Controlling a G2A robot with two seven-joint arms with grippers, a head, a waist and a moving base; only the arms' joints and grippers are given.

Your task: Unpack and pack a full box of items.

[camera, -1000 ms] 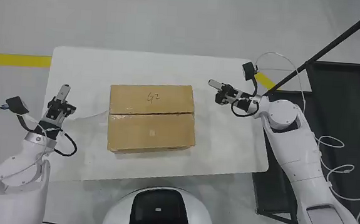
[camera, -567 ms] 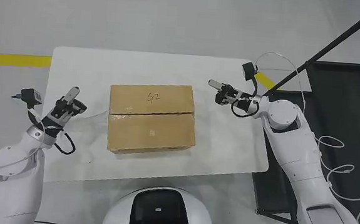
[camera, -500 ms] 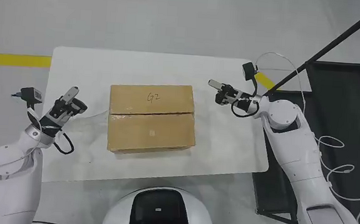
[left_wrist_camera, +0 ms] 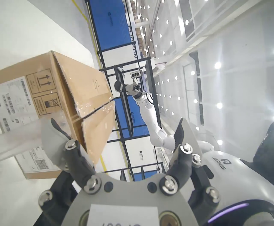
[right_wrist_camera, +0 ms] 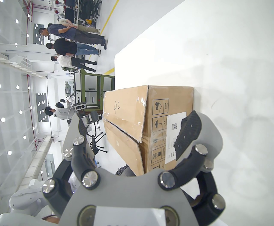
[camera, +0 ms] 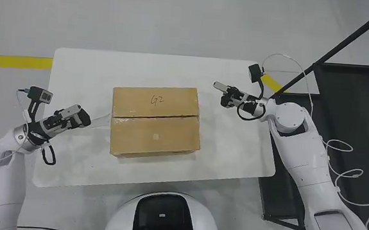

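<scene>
Closed cardboard box (camera: pixel 155 121) sits mid-table on a white, round-cornered table (camera: pixel 233 150) — flaps down, handwriting on top. Left gripper (camera: pixel 83 115) hovers just off the box's left end, jaws spread wide, nothing in them. Right gripper (camera: pixel 218 87) hangs near the far right corner, jaws likewise wide & empty. Pale grey floor w/ a yellow line (camera: pixel 14 60) (black rack (camera: pixel 353 101) at robot's right) — blue wall panels (left_wrist_camera: pixel 111 23) behind.
</scene>
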